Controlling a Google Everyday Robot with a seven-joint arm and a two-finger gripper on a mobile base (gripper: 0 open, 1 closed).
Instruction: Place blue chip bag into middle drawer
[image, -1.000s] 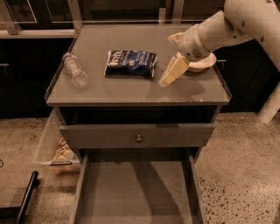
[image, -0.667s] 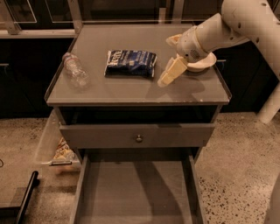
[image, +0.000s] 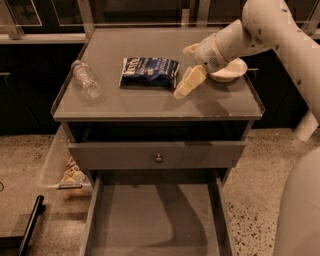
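The blue chip bag (image: 149, 72) lies flat on the cabinet top, left of centre-right. My gripper (image: 184, 70) hovers just right of the bag, low over the top, open and empty, with one finger (image: 188, 82) pointing down-left and the other above it. The middle drawer (image: 155, 220) is pulled out wide below, and its grey floor is bare. The shallower drawer with the round knob (image: 159, 158) sits above it, slightly out.
A clear plastic bottle (image: 86, 80) lies at the left of the cabinet top. A white bowl (image: 231, 71) stands at the right, partly behind my arm. A clear bin with a snack bag (image: 72, 172) sits on the floor at the left.
My gripper has shifted a little left, closer to the blue chip bag. The bag, bottle and drawers have not moved.
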